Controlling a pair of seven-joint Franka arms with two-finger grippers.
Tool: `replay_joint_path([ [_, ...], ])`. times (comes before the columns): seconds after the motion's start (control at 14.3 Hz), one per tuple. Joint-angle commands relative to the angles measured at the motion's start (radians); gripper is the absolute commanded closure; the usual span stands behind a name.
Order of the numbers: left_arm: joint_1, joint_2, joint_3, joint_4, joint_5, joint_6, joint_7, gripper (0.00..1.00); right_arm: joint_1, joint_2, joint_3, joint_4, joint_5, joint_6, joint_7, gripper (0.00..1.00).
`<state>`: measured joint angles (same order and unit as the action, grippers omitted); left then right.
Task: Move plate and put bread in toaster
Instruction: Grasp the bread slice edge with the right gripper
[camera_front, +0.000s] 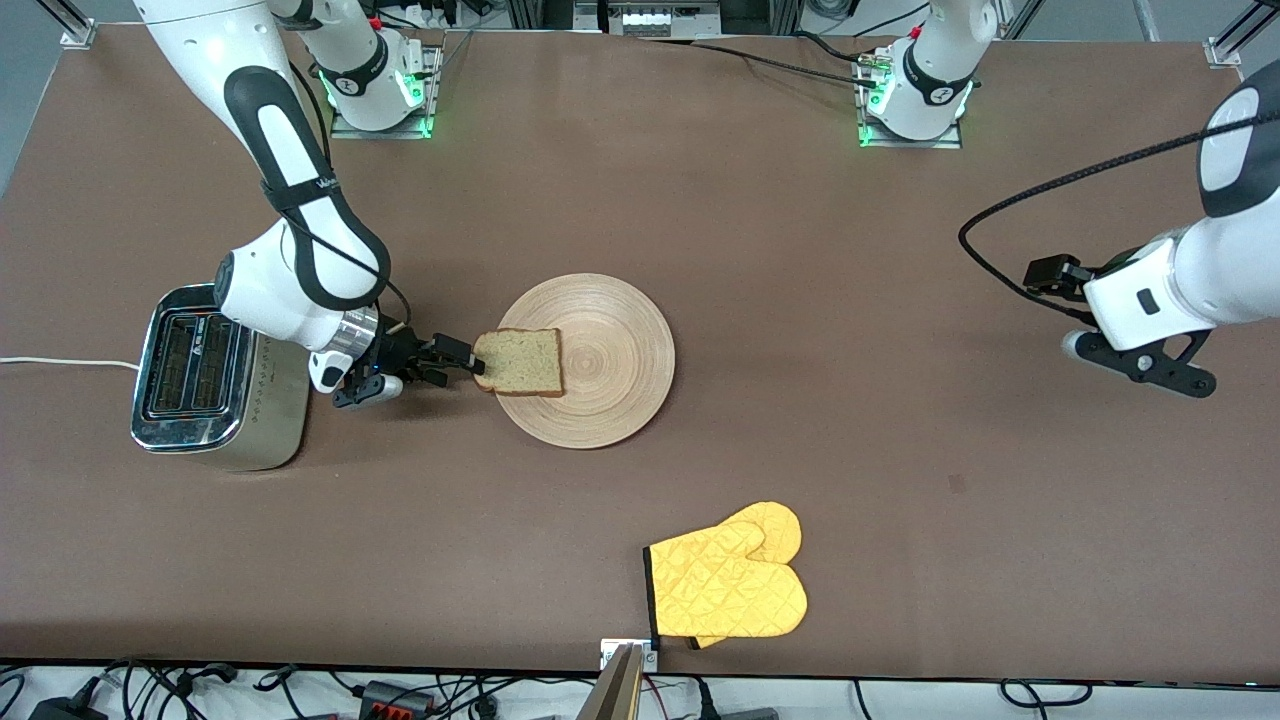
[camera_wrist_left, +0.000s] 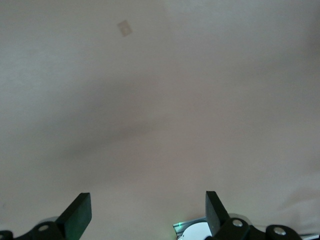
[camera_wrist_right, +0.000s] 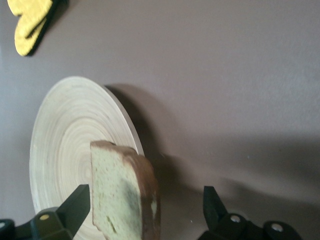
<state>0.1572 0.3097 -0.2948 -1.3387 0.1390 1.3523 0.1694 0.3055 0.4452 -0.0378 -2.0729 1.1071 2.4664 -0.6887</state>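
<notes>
The round light-wood plate (camera_front: 625, 335) lies mid-table. The tan bread (camera_front: 520, 362) rests on the plate's rim on the side toward the toaster. The chrome two-slot toaster (camera_front: 200, 375) stands at the right arm's end of the table. My right gripper (camera_front: 455, 365) is low between toaster and plate. It is open, and the crust end of the bread (camera_wrist_right: 120, 195) sits between its fingers, with the plate (camera_wrist_right: 70, 130) under the slice. My left gripper (camera_front: 1150, 365) waits open over bare table at the left arm's end, and the left gripper (camera_wrist_left: 147, 210) has nothing between its fingers.
A yellow quilted oven mitt (camera_front: 730, 585) lies near the table's front edge, nearer to the camera than the plate; the mitt (camera_wrist_right: 30, 22) also shows in the right wrist view. The toaster's white cord (camera_front: 60, 362) runs off the table's end.
</notes>
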Motion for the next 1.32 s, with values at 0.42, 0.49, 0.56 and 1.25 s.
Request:
replay_joint_path([
  [0.42, -0.225, -0.365, 0.306, -0.448, -0.130, 0.374, -0.140, 0.00, -0.011, -0.026, 0.003, -0.075, 0.053, -0.104, -0.072, 0.00],
  [0.49, -0.220, -0.365, 0.307, -0.454, -0.130, 0.405, -0.128, 0.00, -0.011, -0.028, 0.004, -0.073, 0.053, -0.104, -0.071, 0.06],
  [0.56, -0.217, -0.363, 0.307, -0.455, -0.125, 0.407, -0.133, 0.00, -0.011, -0.026, 0.003, -0.073, 0.053, -0.104, -0.071, 0.12],
  [1.25, -0.211, -0.363, 0.301, -0.384, -0.116, 0.280, -0.248, 0.00, -0.065, -0.022, -0.002, -0.059, 0.054, -0.202, -0.048, 0.53],
])
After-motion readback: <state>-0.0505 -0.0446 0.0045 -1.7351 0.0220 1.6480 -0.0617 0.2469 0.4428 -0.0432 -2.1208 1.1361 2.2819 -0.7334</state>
